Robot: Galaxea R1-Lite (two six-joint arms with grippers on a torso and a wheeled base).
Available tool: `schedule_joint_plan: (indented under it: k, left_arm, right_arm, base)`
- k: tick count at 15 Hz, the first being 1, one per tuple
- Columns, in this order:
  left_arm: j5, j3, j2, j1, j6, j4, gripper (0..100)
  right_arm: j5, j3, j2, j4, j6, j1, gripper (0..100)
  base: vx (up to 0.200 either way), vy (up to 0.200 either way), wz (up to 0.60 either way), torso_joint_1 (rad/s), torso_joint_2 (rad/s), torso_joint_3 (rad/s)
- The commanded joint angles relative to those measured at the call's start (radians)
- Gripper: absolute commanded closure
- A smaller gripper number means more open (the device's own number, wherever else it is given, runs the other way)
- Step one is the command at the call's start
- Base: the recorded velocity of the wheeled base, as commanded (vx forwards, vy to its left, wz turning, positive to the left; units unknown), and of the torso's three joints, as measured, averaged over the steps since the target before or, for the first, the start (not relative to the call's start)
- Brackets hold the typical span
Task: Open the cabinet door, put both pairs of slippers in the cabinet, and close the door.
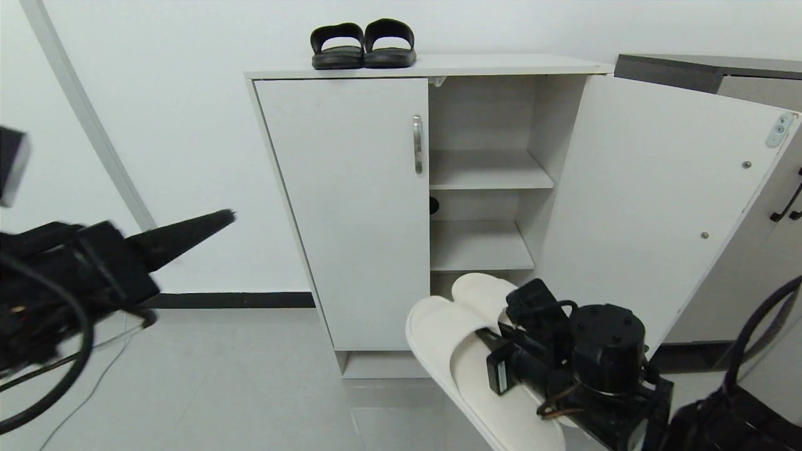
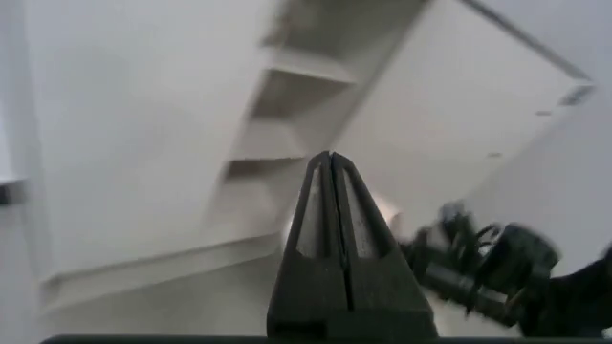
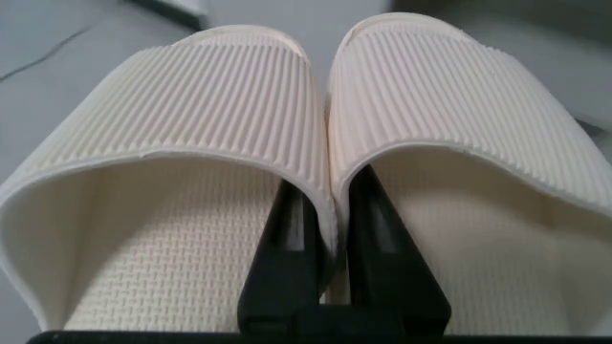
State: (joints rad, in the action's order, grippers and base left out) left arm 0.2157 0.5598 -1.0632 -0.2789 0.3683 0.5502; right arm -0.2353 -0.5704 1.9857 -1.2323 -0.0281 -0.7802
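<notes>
The white cabinet (image 1: 341, 207) has its left door closed and its right door (image 1: 651, 200) swung wide open, baring the shelves (image 1: 485, 172). A black pair of slippers (image 1: 363, 44) rests on the cabinet top. A white pair of slippers (image 1: 451, 338) hangs in the air just before the open compartment's bottom. My right gripper (image 1: 487, 335) is shut on the two touching inner straps of the white slippers (image 3: 239, 105); its fingers (image 3: 287, 239) reach in under them. My left gripper (image 1: 222, 218) is shut and holds nothing, raised left of the cabinet; its tips (image 2: 331, 167) point toward the cabinet.
A metal handle (image 1: 417, 144) is on the closed left door. A grey cabinet (image 1: 720, 72) stands right behind the open door. There is bare tiled floor (image 1: 250, 388) in front, with a thin cable (image 1: 94, 382) at left. A black baseboard runs along the wall.
</notes>
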Motion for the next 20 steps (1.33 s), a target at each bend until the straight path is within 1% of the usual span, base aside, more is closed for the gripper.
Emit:
schedule_joint_plan:
  k: [1,2,3,4,5,6,7,8,9,10,11,12,13,14,16,17,18,19,20]
  left_arm:
    - [-0.104,-0.090,0.376,0.198,-0.062,-0.289,100]
    - [-0.223,-0.123,0.494,0.251,-0.086,-0.427,100]
    - [-0.296,-0.161,0.583,0.270,-0.106,-0.492,100]
    - [-0.326,-0.189,0.637,0.274,-0.115,-0.512,100]
    - [-0.397,-0.262,0.747,0.277,-0.147,-0.539,100]
    - [-0.458,-0.307,0.796,0.303,-0.161,-0.550,100]
    - [-0.470,-0.353,0.833,0.374,-0.167,-0.555,100]
    - [-0.463,-0.413,0.875,0.420,-0.187,-0.555,100]
    - [-0.432,-0.468,0.930,0.423,-0.216,-0.555,100]
    - [-0.386,-0.506,0.971,0.423,-0.227,-0.556,100]
    - [-0.363,-0.543,0.974,0.423,-0.230,-0.547,100]
    - [-0.352,-0.552,0.974,0.423,-0.230,-0.529,100]
    - [-0.323,-0.557,0.974,0.423,-0.235,-0.513,100]
    - [-0.285,-0.558,0.974,0.423,-0.250,-0.513,100]
    - [-0.225,-0.557,0.973,0.423,-0.324,-0.555,100]
    - [-0.182,-0.557,0.973,0.423,-0.335,-0.552,100]
    - [-0.174,-0.557,0.973,0.422,-0.345,-0.552,100]
    - [-0.168,-0.557,0.973,0.409,-0.342,-0.553,100]
    - [-0.171,-0.557,0.985,0.320,-0.318,-0.553,100]
  right_arm:
    - [-0.124,-0.177,0.064,0.136,-0.069,0.039,100]
    - [-0.213,-0.269,0.064,0.284,-0.141,0.050,100]
    - [-0.259,-0.322,0.065,0.372,-0.207,0.052,100]
    - [-0.272,-0.339,0.065,0.402,-0.230,0.053,100]
    - [-0.277,-0.341,0.059,0.409,-0.237,0.053,100]
    - [-0.279,-0.341,0.059,0.407,-0.236,0.055,100]
    - [-0.279,-0.338,0.059,0.407,-0.236,0.053,100]
    - [-0.277,-0.335,0.062,0.407,-0.236,0.053,100]
    - [-0.277,-0.327,0.065,0.406,-0.237,0.053,100]
    - [-0.277,-0.319,0.065,0.398,-0.236,0.053,100]
    - [-0.279,-0.313,0.064,0.390,-0.234,0.053,100]
    - [-0.279,-0.312,0.064,0.379,-0.231,0.052,100]
    - [-0.279,-0.309,0.065,0.375,-0.223,0.050,100]
    - [-0.279,-0.304,0.065,0.369,-0.219,0.047,100]
    - [-0.277,-0.293,0.067,0.355,-0.216,0.042,100]
    - [-0.277,-0.287,0.068,0.347,-0.210,0.042,100]
    - [-0.277,-0.284,0.068,0.335,-0.204,0.042,100]
    - [-0.275,-0.278,0.070,0.323,-0.199,0.041,100]
    - [-0.275,-0.273,0.074,0.310,-0.187,0.041,100]
  base:
    - [0.000,0.000,0.00,0.000,0.00,0.000]
    - [0.000,0.000,0.00,0.000,0.00,0.000]
    - [0.000,0.000,0.00,0.000,0.00,0.000]
    - [0.000,0.000,0.00,0.000,0.00,0.000]
    - [0.000,0.000,0.00,0.000,0.00,0.000]
    - [0.000,0.000,0.00,0.000,0.00,0.000]
    - [0.000,0.000,0.00,0.000,0.00,0.000]
    - [0.000,0.000,0.00,0.000,0.00,0.000]
    - [0.000,0.000,0.00,0.000,0.00,0.000]
    - [0.000,0.000,0.00,0.000,0.00,0.000]
    - [0.000,0.000,0.00,0.000,0.00,0.000]
    - [0.000,0.000,0.00,0.000,0.00,0.000]
    - [0.000,0.000,0.00,0.000,0.00,0.000]
    - [0.000,0.000,0.00,0.000,0.00,0.000]
    - [0.000,0.000,0.00,0.000,0.00,0.000]
    - [0.000,0.000,0.00,0.000,0.00,0.000]
    - [0.000,0.000,0.00,0.000,0.00,0.000]
    - [0.000,0.000,0.00,0.000,0.00,0.000]
    - [0.000,0.000,0.00,0.000,0.00,0.000]
